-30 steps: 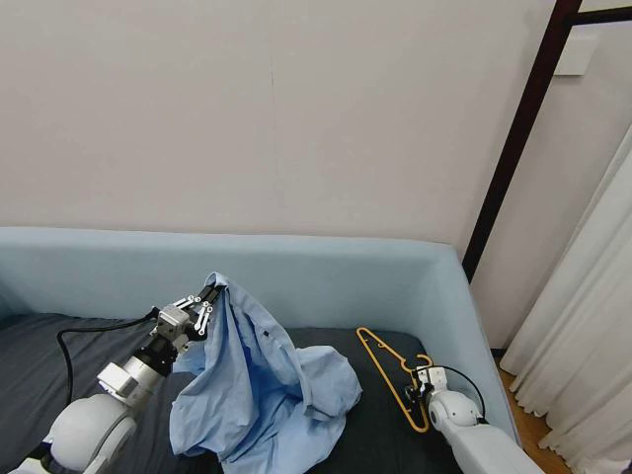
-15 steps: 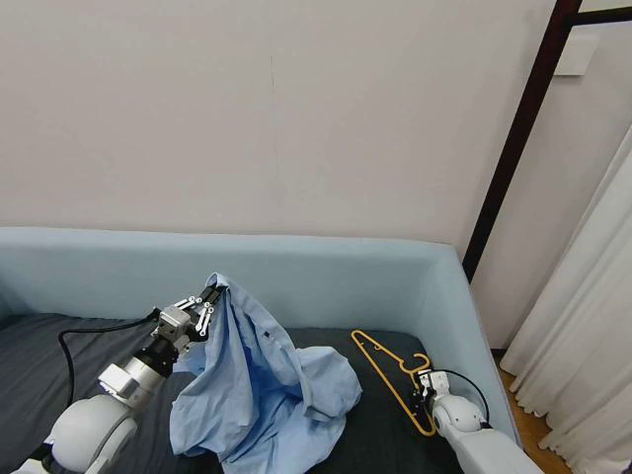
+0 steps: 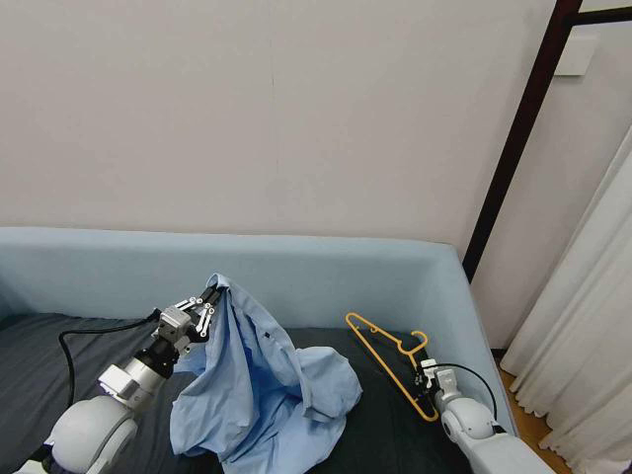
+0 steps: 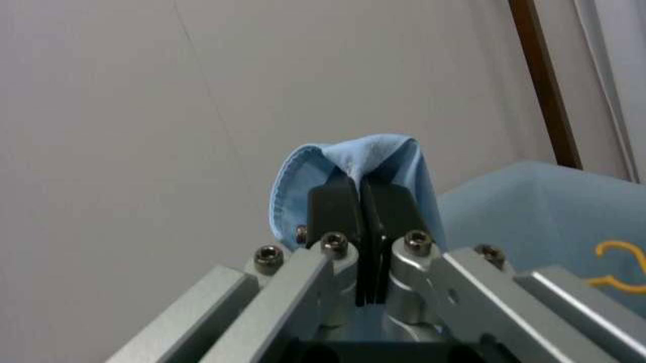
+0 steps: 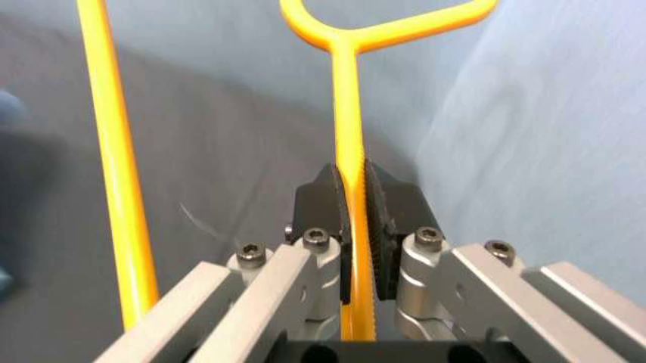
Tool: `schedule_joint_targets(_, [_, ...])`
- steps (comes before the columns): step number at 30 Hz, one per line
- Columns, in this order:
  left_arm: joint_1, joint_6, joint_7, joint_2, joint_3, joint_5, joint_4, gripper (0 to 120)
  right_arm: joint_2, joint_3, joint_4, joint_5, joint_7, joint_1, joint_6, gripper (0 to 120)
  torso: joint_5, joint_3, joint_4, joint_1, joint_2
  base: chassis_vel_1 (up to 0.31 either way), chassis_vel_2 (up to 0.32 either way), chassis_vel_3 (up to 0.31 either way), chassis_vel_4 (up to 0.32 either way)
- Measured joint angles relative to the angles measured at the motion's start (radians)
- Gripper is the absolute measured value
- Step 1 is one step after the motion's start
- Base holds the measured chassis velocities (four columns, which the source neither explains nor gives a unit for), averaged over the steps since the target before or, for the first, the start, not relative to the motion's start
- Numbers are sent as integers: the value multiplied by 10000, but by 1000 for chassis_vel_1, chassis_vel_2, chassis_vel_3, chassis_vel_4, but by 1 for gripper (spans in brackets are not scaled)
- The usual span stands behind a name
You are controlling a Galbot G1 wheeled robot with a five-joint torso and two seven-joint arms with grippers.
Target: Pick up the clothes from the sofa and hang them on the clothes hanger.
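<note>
Now the limp blue shirt (image 3: 262, 385) is being pinched by the left gripper (image 3: 210, 295) at a folded edge, sagging below it; the stiff-looking, light hanger (image 5: 346, 106) is being clamped along its bar by the right gripper (image 5: 355, 189).

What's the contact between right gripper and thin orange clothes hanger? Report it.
Touching. The right wrist view shows the right gripper clamped on the thin orange clothes hanger, pads against its bar.

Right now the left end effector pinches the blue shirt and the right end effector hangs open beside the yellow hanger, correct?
Not quite. The right end effector is not open: the right wrist view shows it shut on the yellow hanger. The left end effector does pinch the blue shirt.
</note>
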Motion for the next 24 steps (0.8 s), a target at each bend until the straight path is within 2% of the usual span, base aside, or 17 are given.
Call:
schedule_joint_targets(3, [-50,0,3,4,43,-53,6,0,-933,268,1665,-1397,53,-1115,1979,4,-2,0,-7,0,1,0,0,0,0])
schedule_joint_targets(4, [-50,0,3,4,43,-53,6,0,-933,268,1665,-1397,53,-1115,1979,4,-2,0,-7,0,1,0,0,0,0])
schedule_joint_targets(6, [-84,-1,3,1,58,-79,27,0,-1268,474,2411,-2747,441,-1654,3036,4,-3,-1,-8,-1,1,0,0,0,0])
schedule_joint_targets(8, [-99,-3,4,-18,61,-91,71,0,-1415,590,3107,-3873,1051,-2099,3559,4,-1,-1,-2,-1,0,0,0,0,0])
schedule_joint_targets(10, [-103,-7,4,-22,60,-104,103,0,-1454,621,3427,-4344,1429,-2308,3684,4,-2,-1,1,-1,0,0,0,0,0])
schedule_joint_targets(15, [-115,-29,4,-27,58,-180,156,0,-1374,615,4724,-6174,3364,-3514,3861,4,-2,0,-2,-1,0,0,0,0,0])
schedule_joint_targets(24, [-126,-29,2,-25,12,-244,124,0,-1179,554,6313,-7936,4092,-5120,3572,4,-3,0,-3,-1,0,0,0,0,0])
